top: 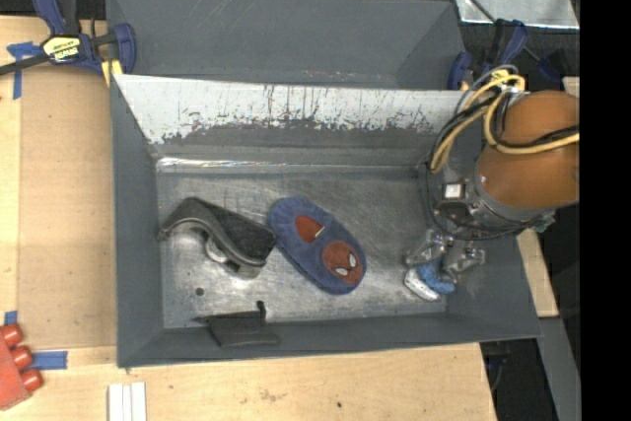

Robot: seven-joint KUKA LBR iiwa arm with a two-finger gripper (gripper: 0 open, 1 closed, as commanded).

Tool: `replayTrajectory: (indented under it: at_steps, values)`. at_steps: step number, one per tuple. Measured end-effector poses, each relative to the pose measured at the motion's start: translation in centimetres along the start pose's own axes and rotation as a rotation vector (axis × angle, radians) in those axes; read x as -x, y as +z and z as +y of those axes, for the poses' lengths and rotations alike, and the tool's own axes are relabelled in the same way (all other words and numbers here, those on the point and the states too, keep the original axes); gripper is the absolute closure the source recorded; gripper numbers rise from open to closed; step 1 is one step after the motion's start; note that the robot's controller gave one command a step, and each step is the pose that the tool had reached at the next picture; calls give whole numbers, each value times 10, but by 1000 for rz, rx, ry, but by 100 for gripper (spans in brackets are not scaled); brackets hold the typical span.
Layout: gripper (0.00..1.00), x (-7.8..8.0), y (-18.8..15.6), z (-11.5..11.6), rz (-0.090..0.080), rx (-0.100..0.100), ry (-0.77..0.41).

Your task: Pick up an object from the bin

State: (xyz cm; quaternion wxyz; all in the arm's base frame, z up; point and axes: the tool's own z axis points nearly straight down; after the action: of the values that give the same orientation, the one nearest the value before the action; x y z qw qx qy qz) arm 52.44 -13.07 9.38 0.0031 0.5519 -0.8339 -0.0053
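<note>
Hanging low at the right end of the grey bin (133, 242), the gripper (449, 256) is right down by the floor, just above a small blue and white thing (424, 283). It looks like it is touching that small thing or is very close to it, but I cannot tell if the gripper is released or clenched, and I cannot tell if it has hold of anything. So the job looks like it is only part way: the arm is down in the bin, but nothing is lifted up yet. What is left, I think, is to get a good hold of one thing and bring it up out of the bin. The round orange cover (527, 153) and the yellow cables (473, 113) above the gripper are parts of the robot. In the bin there are only a few things, and they lie apart from each other. In the middle lies a blue slipper (317, 245) with red patches on top. Just to its left is a dark curved thing (222, 232) with a shiny bit under it. Near the front wall lies a flat black thing (237, 328).
</note>
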Motion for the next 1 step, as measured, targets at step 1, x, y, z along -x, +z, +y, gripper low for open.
replayTrajectory:
  at_steps: [1]
  values:
    - [100, 1, -49, -1, -2, -19, 1]
